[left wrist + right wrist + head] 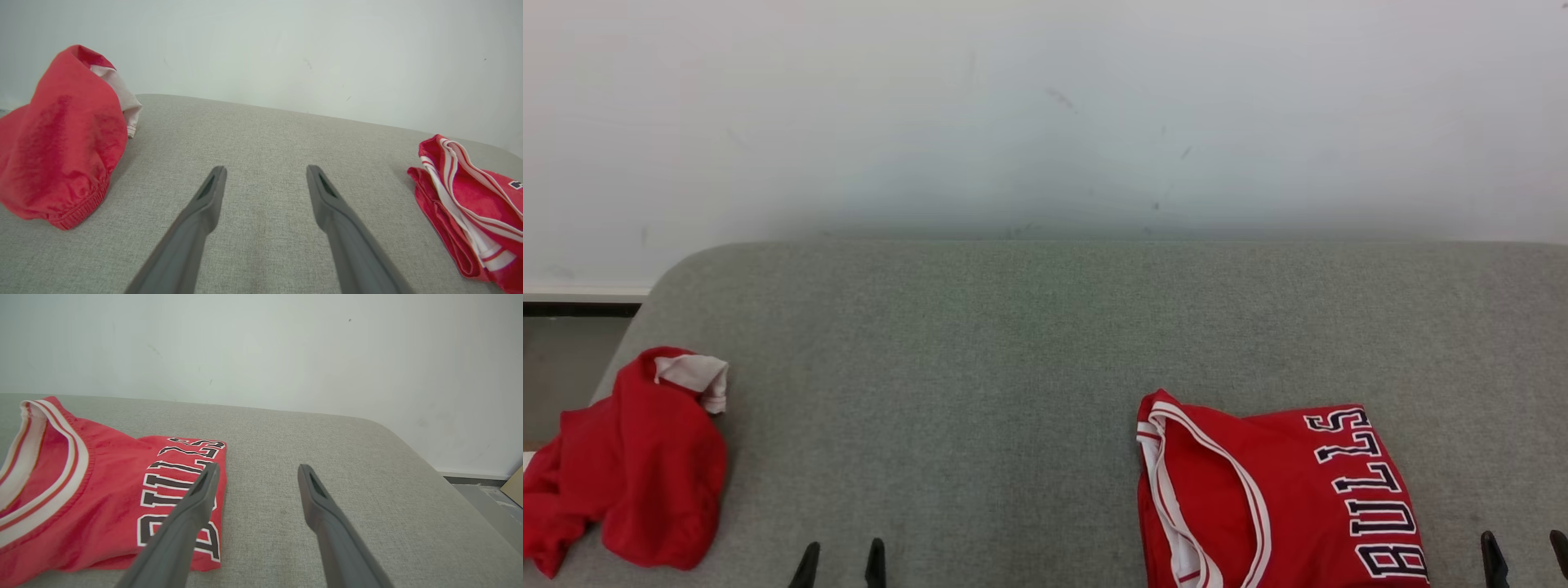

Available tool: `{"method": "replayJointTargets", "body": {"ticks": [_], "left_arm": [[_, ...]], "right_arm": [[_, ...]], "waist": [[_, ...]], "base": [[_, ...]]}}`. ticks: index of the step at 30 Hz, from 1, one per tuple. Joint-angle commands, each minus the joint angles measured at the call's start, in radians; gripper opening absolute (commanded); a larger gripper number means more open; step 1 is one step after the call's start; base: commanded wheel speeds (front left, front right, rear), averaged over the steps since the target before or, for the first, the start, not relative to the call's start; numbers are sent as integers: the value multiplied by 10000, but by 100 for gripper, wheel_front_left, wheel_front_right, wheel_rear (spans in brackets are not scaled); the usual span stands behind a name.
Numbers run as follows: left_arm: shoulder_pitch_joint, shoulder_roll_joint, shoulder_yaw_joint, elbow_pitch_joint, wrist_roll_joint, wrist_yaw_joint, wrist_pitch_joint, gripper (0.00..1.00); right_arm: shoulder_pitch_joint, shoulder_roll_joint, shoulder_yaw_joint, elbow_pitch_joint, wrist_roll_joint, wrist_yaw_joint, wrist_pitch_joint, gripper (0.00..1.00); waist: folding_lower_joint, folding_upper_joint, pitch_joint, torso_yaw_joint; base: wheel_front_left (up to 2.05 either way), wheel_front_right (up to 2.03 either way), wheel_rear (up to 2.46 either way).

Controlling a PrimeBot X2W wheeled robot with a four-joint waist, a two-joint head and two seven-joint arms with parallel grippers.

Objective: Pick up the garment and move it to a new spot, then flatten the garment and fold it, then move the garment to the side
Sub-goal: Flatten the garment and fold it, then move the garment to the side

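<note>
A bare test room or lab is suggested rather than a home. A worktop (pixel 1045 343) covered in plain grey cloth, with rounded corners, is set against an undecorated white wall (pixel 1045 106) that is marked by small scuffs. A pale skirting strip (pixel 584 290) and a grey floor (pixel 564 367) are seen at the left, and a piece of brown cardboard (pixel 515 486) at the far right.

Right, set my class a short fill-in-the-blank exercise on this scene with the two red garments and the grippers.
1. The folded red jersey bears the word ____ in black-and-white letters.
2. The crumpled red garment lies on the robot's ____ side of the grey fabric surface.
3. The left gripper and the right gripper are both ____, holding nothing.
Missing words: BULLS; left; open.
</note>
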Motion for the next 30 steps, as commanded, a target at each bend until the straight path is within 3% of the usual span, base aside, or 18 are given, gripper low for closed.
{"method": "replayJointTargets", "body": {"ticks": [1,12,17,20,25,30], "left_arm": [[-18,32,4,-10,58,-1,-5,100],[43,31,-23,-58,78,76,-5,100],[28,31,-42,-61,101,62,-5,100],[6,32,-95,-25,101,38,-4,100],[-229,32,-204,82,167,-50,-5,100],[-466,31,-138,199,215,-88,-4,100]], "right_arm": [[-86,-90,4,-40,130,-23,-25,100],[-192,-276,347,12,413,-23,-26,100],[-615,-975,1253,354,1992,-22,288,100],[-1126,-1498,2000,163,3894,-22,1864,100],[-2097,-2374,2290,167,6833,-23,5035,100],[-2758,-3283,2431,765,7490,-22,7100,100]], "waist": [[0,0,-8,12],[0,0,-106,139],[0,0,-34,189],[0,0,102,195],[0,0,428,318],[0,0,687,752]], "base": [[0,0,0],[0,0,0],[0,0,0],[0,0,0],[0,0,0],[0,0,0]]}}
